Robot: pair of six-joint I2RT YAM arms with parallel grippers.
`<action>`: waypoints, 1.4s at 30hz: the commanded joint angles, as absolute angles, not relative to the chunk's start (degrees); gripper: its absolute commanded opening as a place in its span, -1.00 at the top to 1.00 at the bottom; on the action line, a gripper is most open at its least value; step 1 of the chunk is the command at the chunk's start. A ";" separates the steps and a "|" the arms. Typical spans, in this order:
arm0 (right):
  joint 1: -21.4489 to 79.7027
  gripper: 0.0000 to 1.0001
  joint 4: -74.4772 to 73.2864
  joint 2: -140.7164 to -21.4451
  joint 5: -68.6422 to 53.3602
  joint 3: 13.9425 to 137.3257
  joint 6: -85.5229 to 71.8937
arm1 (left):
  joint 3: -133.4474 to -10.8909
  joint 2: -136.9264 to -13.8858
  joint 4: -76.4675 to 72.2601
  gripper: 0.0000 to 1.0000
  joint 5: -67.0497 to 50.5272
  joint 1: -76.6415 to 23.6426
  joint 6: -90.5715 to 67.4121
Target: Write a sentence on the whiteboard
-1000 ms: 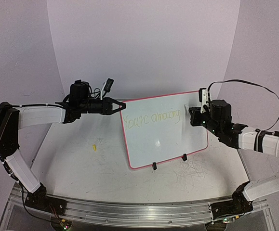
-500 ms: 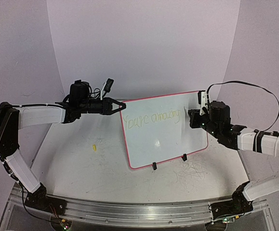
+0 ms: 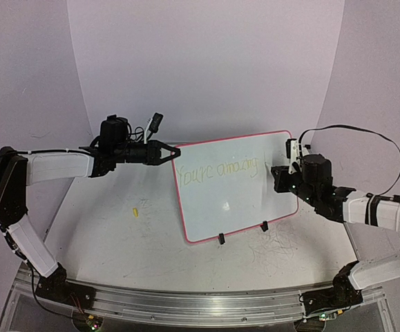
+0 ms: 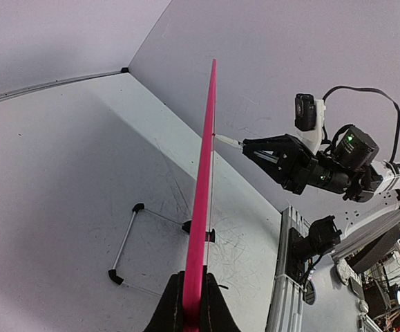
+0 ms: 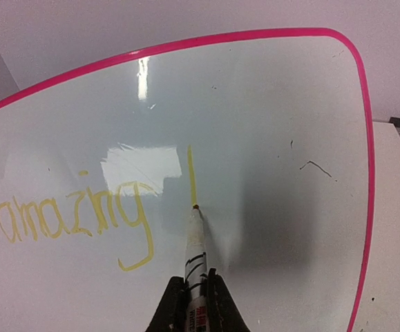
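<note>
The whiteboard (image 3: 237,190), white with a pink border and two black clip feet, stands tilted on the table. My left gripper (image 3: 177,152) is shut on its upper left edge, seen edge-on in the left wrist view (image 4: 201,207). The sentence (image 3: 217,171) reads "You're amazing" in yellow; its end shows in the right wrist view (image 5: 75,218). My right gripper (image 3: 277,171) is shut on a white marker (image 5: 195,252). The marker tip touches the board at the bottom of a fresh vertical yellow stroke (image 5: 191,176) right of the "g".
A small yellow piece (image 3: 135,211) lies on the table left of the board. A thin wire stand (image 4: 125,242) shows behind the board in the left wrist view. Scribble marks (image 3: 275,245) cover the table near the right foot. Purple walls enclose the back and sides.
My right arm has dropped slightly, dragging the marker down the board. The left arm and the board have not moved.
</note>
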State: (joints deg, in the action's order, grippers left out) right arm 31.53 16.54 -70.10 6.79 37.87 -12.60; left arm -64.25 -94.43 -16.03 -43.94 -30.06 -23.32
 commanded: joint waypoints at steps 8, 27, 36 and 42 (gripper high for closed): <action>31.30 1.00 18.43 -66.70 6.41 41.06 -12.70 | -64.21 -94.39 -13.01 1.00 -40.25 -29.53 -21.04; 31.33 1.00 18.66 -73.07 9.38 42.83 -13.70 | -64.31 -94.84 -13.01 1.00 -41.28 -29.71 -20.92; 31.32 1.00 16.56 -71.36 12.51 42.06 -14.39 | -64.38 -94.93 -13.01 1.00 -41.40 -29.83 -20.83; 31.32 1.00 18.98 -65.55 11.56 38.74 -13.38 | -64.41 -94.98 -13.01 1.00 -41.62 -29.79 -20.83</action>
State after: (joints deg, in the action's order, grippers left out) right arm 31.53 17.14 -69.81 10.83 40.35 -13.88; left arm -64.27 -94.45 -16.02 -44.56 -30.06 -22.72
